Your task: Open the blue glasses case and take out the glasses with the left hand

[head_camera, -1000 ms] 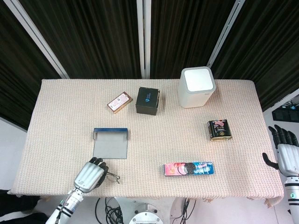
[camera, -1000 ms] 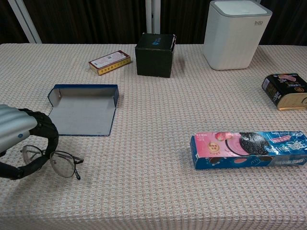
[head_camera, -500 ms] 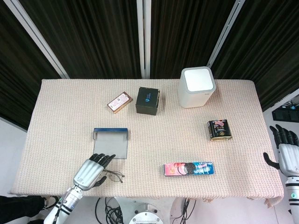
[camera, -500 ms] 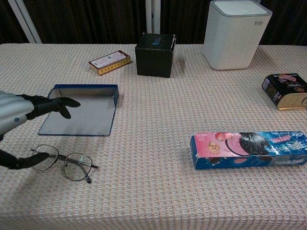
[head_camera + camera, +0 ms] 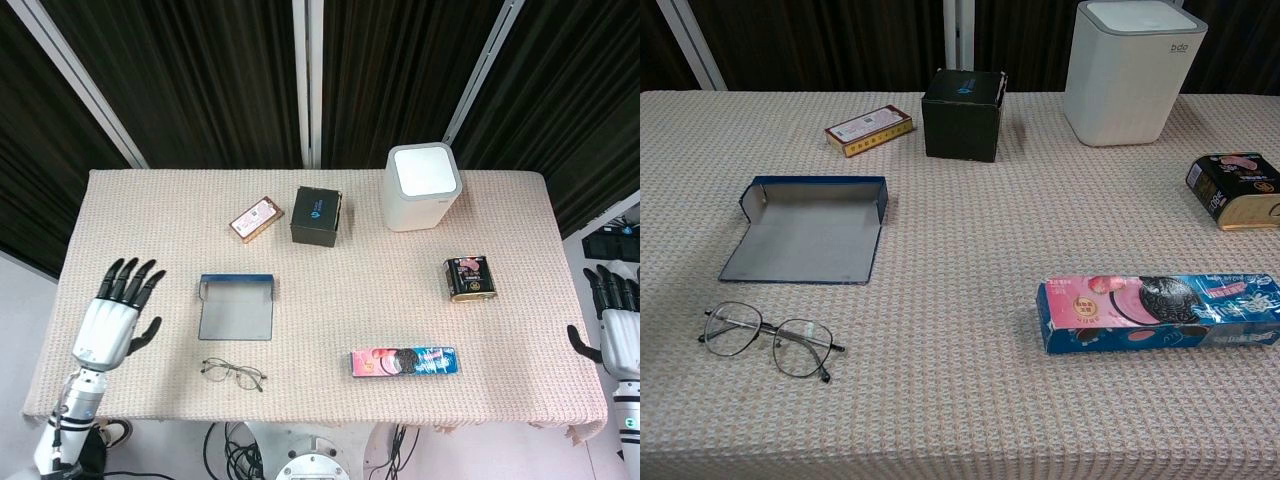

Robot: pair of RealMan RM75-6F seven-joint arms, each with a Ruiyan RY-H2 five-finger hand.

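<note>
The blue glasses case point(image 5: 237, 307) point(image 5: 810, 240) lies open and flat on the woven tablecloth, its grey lining up and nothing inside. The thin-framed glasses point(image 5: 234, 374) point(image 5: 767, 339) lie on the cloth just in front of the case. My left hand point(image 5: 115, 318) hovers at the table's left edge, well left of the case, fingers spread and holding nothing; the chest view does not show it. My right hand point(image 5: 620, 325) hangs off the table's right edge, fingers apart, empty.
A cookie pack point(image 5: 403, 361) point(image 5: 1160, 311) lies front right, a dark tin point(image 5: 470, 278) point(image 5: 1234, 189) further right. At the back stand a white bin point(image 5: 421, 187) point(image 5: 1131, 69), a black box point(image 5: 317, 215) point(image 5: 963, 114) and a small orange box point(image 5: 256, 218) point(image 5: 868, 130).
My left hand let go of the glasses, opened, and drew away to the left edge of the table. The glasses now lie free in front of the case.
</note>
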